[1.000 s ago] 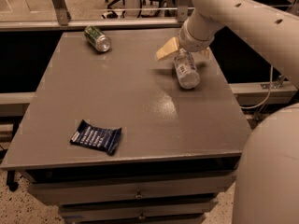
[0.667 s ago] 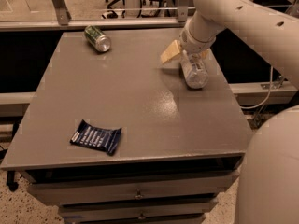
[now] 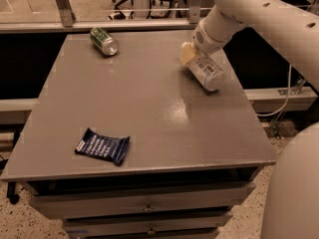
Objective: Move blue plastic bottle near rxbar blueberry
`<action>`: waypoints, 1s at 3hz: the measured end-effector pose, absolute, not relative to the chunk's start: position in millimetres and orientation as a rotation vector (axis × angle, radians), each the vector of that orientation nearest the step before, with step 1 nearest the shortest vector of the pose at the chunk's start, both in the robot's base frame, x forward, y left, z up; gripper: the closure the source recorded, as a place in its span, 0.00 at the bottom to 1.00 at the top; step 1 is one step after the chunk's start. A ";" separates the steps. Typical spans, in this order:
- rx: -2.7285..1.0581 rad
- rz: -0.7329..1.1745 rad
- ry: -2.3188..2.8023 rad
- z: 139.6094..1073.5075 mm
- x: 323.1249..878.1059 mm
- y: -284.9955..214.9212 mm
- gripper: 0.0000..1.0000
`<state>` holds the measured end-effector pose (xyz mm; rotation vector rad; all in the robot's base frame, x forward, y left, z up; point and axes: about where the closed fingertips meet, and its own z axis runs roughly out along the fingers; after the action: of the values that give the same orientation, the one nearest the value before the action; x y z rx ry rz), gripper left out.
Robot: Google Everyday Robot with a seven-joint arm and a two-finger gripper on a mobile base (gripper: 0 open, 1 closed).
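Note:
The blue plastic bottle (image 3: pixel 208 73) is a clear bottle with a printed label. It lies tilted at the table's right side, far half. My gripper (image 3: pixel 194 58) comes down from the upper right and is closing on the bottle's upper end; one pale finger (image 3: pixel 186 53) shows on its left side. The bottle's cap is hidden by the gripper. The rxbar blueberry (image 3: pixel 102 146) is a flat dark navy wrapper lying near the table's front left edge, far from the bottle.
A green can (image 3: pixel 104 41) lies on its side at the table's far left. The grey table (image 3: pixel 144 108) has drawers under its front edge. My white arm (image 3: pixel 259 9) crosses the upper right, and my base fills the lower right corner.
The bottle has shifted a little to the right with my gripper on it. The wrapper and the can have not moved.

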<state>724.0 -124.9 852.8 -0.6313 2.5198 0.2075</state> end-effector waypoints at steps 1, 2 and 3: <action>-0.836 0.330 2.442 869.5 717.5 -100.3 0.87; -1.155 0.509 2.320 894.0 677.0 -51.3 1.00; -1.475 0.594 2.139 914.5 620.3 -13.8 1.00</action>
<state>620.3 -13.8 914.5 -1.4747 2.1394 0.5936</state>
